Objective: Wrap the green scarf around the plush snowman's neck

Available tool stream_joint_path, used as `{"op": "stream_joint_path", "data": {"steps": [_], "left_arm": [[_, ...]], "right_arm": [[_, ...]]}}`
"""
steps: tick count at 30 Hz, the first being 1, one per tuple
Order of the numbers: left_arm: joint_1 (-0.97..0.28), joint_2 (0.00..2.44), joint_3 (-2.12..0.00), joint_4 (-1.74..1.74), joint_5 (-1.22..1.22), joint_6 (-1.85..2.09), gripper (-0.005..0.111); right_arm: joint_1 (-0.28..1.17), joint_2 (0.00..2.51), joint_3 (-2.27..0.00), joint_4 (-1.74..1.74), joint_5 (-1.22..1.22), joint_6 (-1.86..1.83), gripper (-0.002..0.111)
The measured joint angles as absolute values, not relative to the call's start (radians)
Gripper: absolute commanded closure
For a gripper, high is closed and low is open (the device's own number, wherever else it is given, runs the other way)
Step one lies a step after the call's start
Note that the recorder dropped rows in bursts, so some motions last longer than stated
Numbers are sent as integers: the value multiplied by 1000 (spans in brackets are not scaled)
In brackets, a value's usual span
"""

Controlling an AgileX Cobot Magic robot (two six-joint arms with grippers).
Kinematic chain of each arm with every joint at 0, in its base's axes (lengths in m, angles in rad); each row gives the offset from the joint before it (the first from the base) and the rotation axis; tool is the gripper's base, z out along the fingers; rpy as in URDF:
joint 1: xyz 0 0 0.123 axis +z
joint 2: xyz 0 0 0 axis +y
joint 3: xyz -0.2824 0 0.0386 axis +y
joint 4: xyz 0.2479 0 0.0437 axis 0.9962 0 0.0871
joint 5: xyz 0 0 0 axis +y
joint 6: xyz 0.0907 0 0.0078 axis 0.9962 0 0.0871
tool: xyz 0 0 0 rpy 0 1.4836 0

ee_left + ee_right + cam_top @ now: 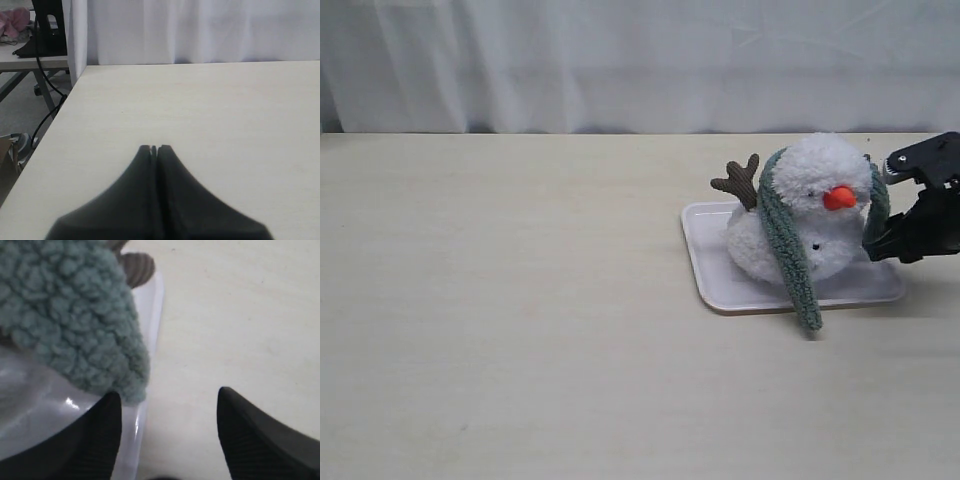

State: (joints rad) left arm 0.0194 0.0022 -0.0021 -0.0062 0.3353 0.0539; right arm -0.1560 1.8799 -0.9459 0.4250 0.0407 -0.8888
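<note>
The plush snowman (820, 165) sits on a white tray (710, 265) at the right of the table, orange nose facing front. The green scarf (788, 250) is draped over the back of its neck. One long end hangs down the front past the tray's edge, and the other end falls on the far right side. My right gripper (876, 240) stands open beside that right end. In the right wrist view the scarf end (75, 325) lies just ahead of one fingertip (111, 407), with nothing between the jaws of the right gripper (170, 397). My left gripper (154, 148) is shut and empty over bare table.
A brown twig arm (740, 180) sticks out to the snowman's own right; another twig arm (137, 267) lies by the tray rim (152, 315). White curtain runs behind the table. The left wrist view shows the table's edge, a cable and another table (35, 60) beyond it.
</note>
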Motion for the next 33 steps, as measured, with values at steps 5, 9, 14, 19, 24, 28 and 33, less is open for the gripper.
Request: {"op": "stream_joint_path", "data": {"steps": [5, 9, 14, 19, 24, 28, 33], "left_arm": [[19, 2, -2, -6, 335, 54, 107], [19, 2, -2, -6, 335, 54, 107], [19, 2, -2, -6, 335, 54, 107], [19, 2, -2, -6, 335, 54, 107], [19, 2, -2, -6, 335, 54, 107], [19, 2, -2, -6, 335, 54, 107], [19, 2, -2, -6, 335, 54, 107]], "right_arm": [[-156, 1927, -970, 431, 87, -908, 55], [-156, 1908, -973, 443, 133, -918, 55], [-156, 1846, -973, 502, 160, -934, 55], [-85, 1834, -975, 581, 148, -1048, 55], [-56, 1853, -975, 590, 45, -1002, 55], [-56, 1854, -975, 594, 0, -982, 55], [-56, 1874, -975, 594, -16, -949, 62]]}}
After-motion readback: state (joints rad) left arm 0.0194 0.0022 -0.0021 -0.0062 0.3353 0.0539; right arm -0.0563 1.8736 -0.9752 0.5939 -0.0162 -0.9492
